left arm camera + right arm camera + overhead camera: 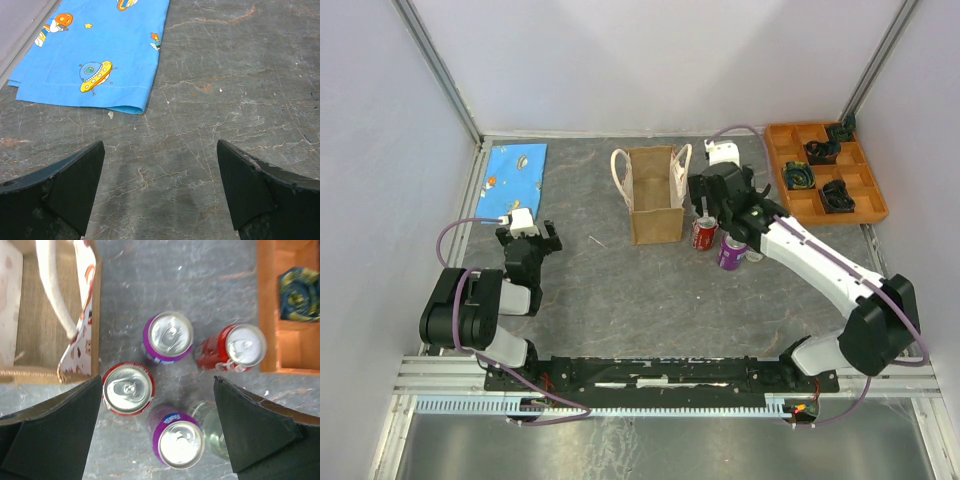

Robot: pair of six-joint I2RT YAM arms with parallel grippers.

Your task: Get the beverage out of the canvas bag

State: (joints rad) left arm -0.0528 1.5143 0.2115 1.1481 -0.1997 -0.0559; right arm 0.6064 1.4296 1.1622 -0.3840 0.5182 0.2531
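Note:
The tan canvas bag (655, 205) stands upright at mid-table with its mouth open and its cream handles (619, 172) flopped outward. In the right wrist view its left part (45, 325) shows the bag's woven floor, a cream handle and printed lining. Just right of the bag, several beverages stand upright on the table: a red can (128, 389), a purple can (168, 335), another red can (239, 346), a purple can (178, 441) and a clear bottle (214, 424). My right gripper (712, 212) (157, 390) hovers open above them, holding nothing. My left gripper (528, 240) (160, 155) is open over bare table.
A blue cartoon-print cloth (515, 170) (95, 50) lies at the back left. An orange compartment tray (790, 190) (267, 305) with dark rolled items sits at the back right, close to the cans. A thin stick (597, 241) lies left of the bag.

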